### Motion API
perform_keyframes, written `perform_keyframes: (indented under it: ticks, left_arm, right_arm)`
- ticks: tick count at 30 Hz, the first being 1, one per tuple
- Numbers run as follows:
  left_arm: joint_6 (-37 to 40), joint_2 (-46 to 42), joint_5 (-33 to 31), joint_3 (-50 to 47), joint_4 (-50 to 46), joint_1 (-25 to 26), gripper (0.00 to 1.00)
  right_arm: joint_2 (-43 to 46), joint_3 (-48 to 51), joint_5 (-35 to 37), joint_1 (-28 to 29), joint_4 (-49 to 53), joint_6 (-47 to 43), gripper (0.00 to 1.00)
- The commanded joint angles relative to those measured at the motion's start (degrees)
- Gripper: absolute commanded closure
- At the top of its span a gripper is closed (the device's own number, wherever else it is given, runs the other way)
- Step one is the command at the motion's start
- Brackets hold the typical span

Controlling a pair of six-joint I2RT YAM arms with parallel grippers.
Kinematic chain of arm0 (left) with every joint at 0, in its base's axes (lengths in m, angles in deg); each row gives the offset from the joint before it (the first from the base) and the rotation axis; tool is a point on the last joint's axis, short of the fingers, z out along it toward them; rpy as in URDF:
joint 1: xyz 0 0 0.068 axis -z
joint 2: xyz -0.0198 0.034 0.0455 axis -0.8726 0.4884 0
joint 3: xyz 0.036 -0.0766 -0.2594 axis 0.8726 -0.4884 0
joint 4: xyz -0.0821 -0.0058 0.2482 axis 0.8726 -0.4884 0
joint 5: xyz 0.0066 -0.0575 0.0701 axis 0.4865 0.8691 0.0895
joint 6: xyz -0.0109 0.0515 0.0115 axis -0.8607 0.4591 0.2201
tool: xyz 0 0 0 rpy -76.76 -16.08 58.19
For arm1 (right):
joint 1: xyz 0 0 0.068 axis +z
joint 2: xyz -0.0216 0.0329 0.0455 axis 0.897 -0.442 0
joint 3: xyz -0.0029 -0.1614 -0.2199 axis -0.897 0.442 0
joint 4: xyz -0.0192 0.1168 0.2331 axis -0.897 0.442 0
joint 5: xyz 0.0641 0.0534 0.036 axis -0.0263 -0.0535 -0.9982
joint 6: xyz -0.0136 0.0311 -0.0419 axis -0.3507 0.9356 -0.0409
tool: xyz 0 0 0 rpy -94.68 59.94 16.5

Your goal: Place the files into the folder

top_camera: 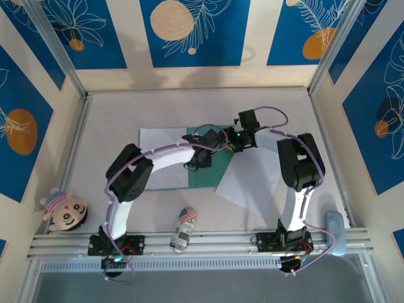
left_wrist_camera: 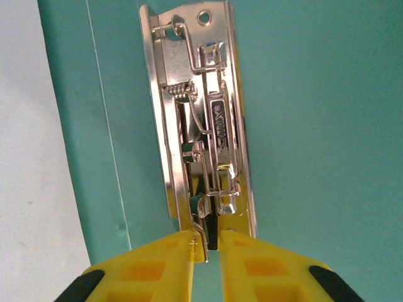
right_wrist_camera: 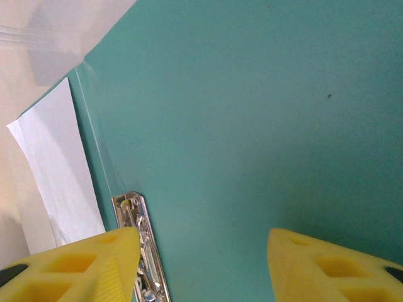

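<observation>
Your left tool pinches the near end of the metal spring clip. Its yellow fingers are pressed almost together with clip metal between them. The clip is fixed on the teal-green folder, which lies mid-tabletop and is partly covered by both arms.

Your right tool is spread wide and holds nothing. It sits just above the bare green folder leaf, with the clip at its left finger.

Only one file is outside the folder. The left paper sheet lies flat on the folder's left leaf, its edge meeting the green. The right paper sheet lies skewed at the folder's right side, overlapping its lower right corner. From the right wrist you see a strip of white paper past the folder's crease.

A toy car is near the front rail between the arm bases, and a doll is at the front left, well apart from the folder.
</observation>
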Motion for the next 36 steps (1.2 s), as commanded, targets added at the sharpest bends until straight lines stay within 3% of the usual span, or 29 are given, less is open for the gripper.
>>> perform_keyframes:
  ticks: [1, 15, 20, 36]
  left_arm:
    - [-1.0, 1.0, -2.0, 2.0, -3.9, 0.3, 0.81]
    - [-1.8, 1.2, -1.8, 2.1, -5.0, 0.1, 0.78]
    - [-1.8, 1.0, -1.4, 1.8, -4.5, -0.1, 0.84]
    - [2.6, -1.4, -0.7, -1.8, -3.0, -3.9, 0.88]
  right_arm:
    - [-0.9, -1.1, -1.8, -0.4, 0.4, -1.0, 0.44]
    - [-2.3, -2.1, -2.6, -0.3, 0.9, -1.1, 0.44]
    - [-2.6, -2.3, -2.9, -0.3, 1.0, -1.1, 0.44]
    - [-3.6, -3.5, -4.2, 0.7, 1.6, -0.5, 0.46]
